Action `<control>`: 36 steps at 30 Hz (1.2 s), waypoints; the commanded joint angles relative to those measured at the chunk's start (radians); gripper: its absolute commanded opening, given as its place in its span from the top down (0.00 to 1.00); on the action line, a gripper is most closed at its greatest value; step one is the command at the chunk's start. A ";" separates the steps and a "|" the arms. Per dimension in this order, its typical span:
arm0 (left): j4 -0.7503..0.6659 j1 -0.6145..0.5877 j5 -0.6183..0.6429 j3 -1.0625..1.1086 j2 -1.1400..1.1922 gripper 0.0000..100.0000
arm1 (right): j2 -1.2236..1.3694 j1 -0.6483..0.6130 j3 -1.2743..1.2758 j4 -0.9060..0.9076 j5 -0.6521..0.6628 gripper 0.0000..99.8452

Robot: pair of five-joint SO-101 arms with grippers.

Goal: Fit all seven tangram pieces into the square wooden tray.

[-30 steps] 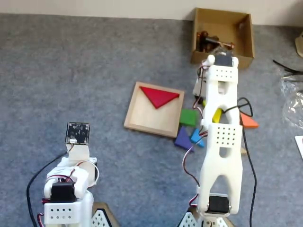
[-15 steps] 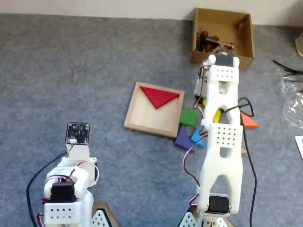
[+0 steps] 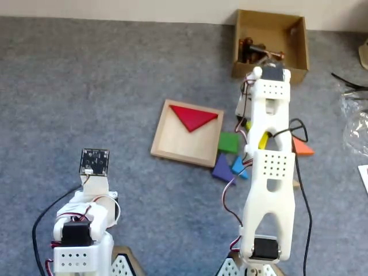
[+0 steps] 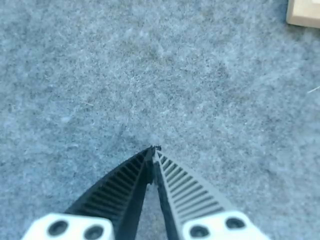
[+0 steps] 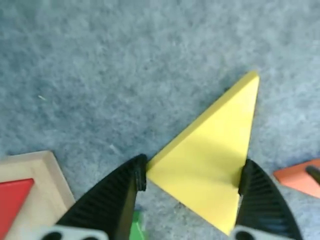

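Observation:
The square wooden tray [image 3: 172,150] lies mid-table with a red triangle [image 3: 192,118] in its far corner. Just right of it lie a green square [image 3: 228,142], a purple piece [image 3: 221,168] and a blue piece [image 3: 238,165]. An orange piece [image 3: 302,148] lies further right. My right gripper [image 5: 192,172] is shut on the yellow triangle [image 5: 210,165], one finger on each side, low over the carpet beside the tray corner [image 5: 30,170]. My left gripper [image 4: 154,149] is shut with nothing in it, above bare carpet at the front left.
A cardboard box [image 3: 299,46] with small items stands at the back right, beyond the right arm [image 3: 269,115]. Cables and a plastic bag [image 3: 353,126] lie at the right edge. A tray corner [image 4: 305,12] shows far from the left gripper.

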 commanded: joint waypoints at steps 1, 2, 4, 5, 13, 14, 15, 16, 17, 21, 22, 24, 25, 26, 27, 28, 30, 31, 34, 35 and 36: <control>0.005 -0.013 -0.006 0.022 -0.005 0.99 | -0.024 0.015 -0.054 0.013 -0.002 0.76; 0.005 -0.013 -0.006 0.022 -0.005 0.99 | -0.024 0.015 -0.054 0.015 -0.002 0.76; 0.005 -0.013 -0.006 0.022 -0.005 0.99 | -0.024 0.015 -0.054 0.015 -0.002 0.76; 0.005 -0.013 -0.006 0.022 -0.005 0.99 | -0.024 0.015 -0.054 0.015 -0.002 0.76; 0.005 -0.013 -0.006 0.022 -0.005 0.99 | -0.024 0.016 -0.054 0.016 -0.003 0.76; 0.005 -0.013 -0.006 0.022 -0.005 0.99 | -0.024 0.016 -0.054 0.016 -0.003 0.76; 0.005 -0.013 -0.006 0.022 -0.005 0.99 | -0.024 0.016 -0.054 0.016 -0.003 0.76; 0.005 -0.013 -0.006 0.022 -0.005 0.99 | -0.024 0.016 -0.053 0.016 -0.003 0.76; 0.005 -0.013 -0.006 0.022 -0.005 0.99 | -0.024 0.016 -0.053 0.016 -0.003 0.76; 0.005 -0.013 -0.006 0.022 -0.005 0.99 | -0.024 0.016 -0.051 0.016 -0.003 0.76; 0.005 -0.013 -0.006 0.022 -0.005 0.99 | -0.024 0.016 -0.050 0.016 -0.003 0.76; 0.005 -0.013 -0.006 0.022 -0.005 0.99 | -0.024 0.016 -0.048 0.016 -0.003 0.78; 0.005 -0.013 -0.006 0.022 -0.005 0.99 | -0.024 0.016 -0.050 0.016 -0.002 0.81; 0.005 -0.013 -0.006 0.022 -0.005 0.99 | -0.024 0.016 -0.053 0.016 -0.002 0.83; 0.005 -0.013 -0.006 0.022 -0.005 0.99 | -0.024 0.016 -0.053 0.015 -0.002 0.86; 0.005 -0.013 -0.006 0.022 -0.005 0.99 | -0.024 0.016 -0.053 0.015 -0.002 0.88; 0.005 -0.013 -0.006 0.022 -0.005 0.99 | -0.024 0.016 -0.053 0.015 -0.002 0.89; 0.005 -0.013 -0.006 0.022 -0.005 0.99 | -0.024 0.016 -0.050 0.015 -0.002 0.89; 0.005 -0.013 -0.006 0.022 -0.005 0.99 | -0.024 0.016 -0.048 0.015 -0.002 0.89; 0.005 -0.013 -0.006 0.022 -0.005 0.99 | -0.024 0.016 -0.048 0.015 -0.002 0.89; 0.005 -0.013 -0.006 0.022 -0.005 0.99 | -0.024 0.016 -0.048 0.015 -0.002 0.89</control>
